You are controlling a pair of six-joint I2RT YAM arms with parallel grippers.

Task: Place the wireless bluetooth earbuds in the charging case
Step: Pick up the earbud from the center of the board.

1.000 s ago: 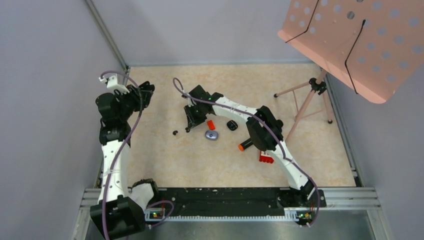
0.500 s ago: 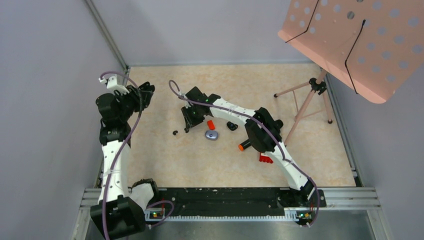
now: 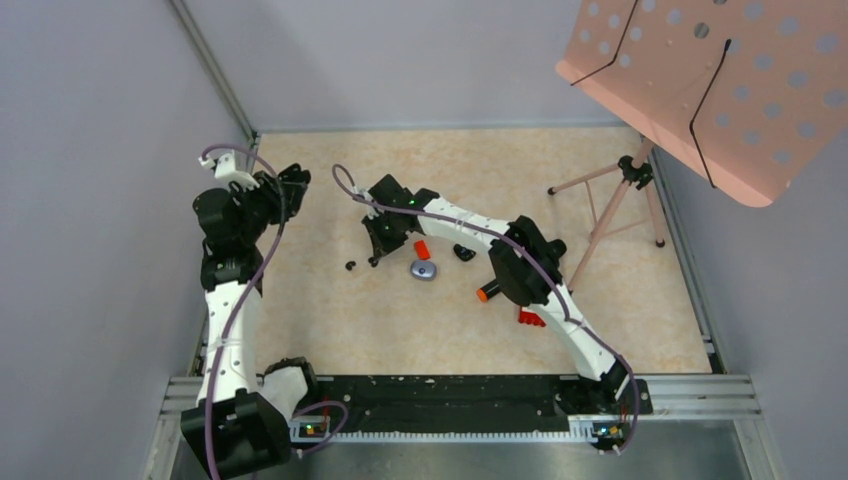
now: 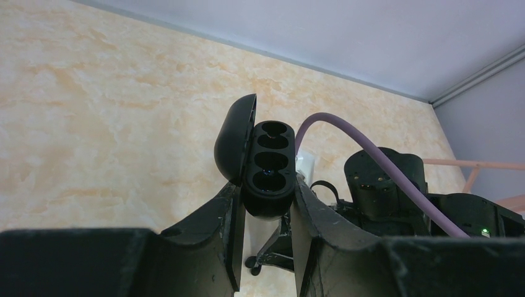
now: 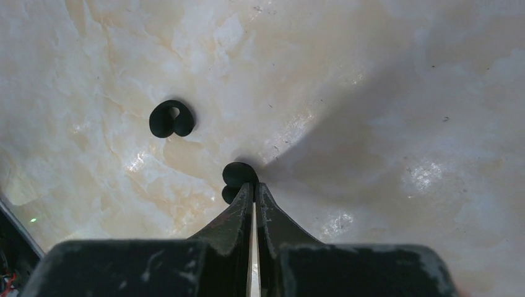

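Two earbuds (image 5: 171,119) mid table (image 3: 400,335) | left pincer (image 4: 265,189) clamps case (image 4: 269,158) | right pincer (image 5: 254,189) together, perhaps touching one

The top camera looks down on the table (image 3: 330,320); the right wrist camera views its surface close, the left one looks across it at a slant.

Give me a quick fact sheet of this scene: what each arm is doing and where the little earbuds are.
Left gripper: shut on the charging case, held up with its lid open
Right gripper: shut, down at the table, tips against a black earbud; whether it is pinched is unclear
Second earbud: lying loose on the table, apart from the gripper
Nearby: red block
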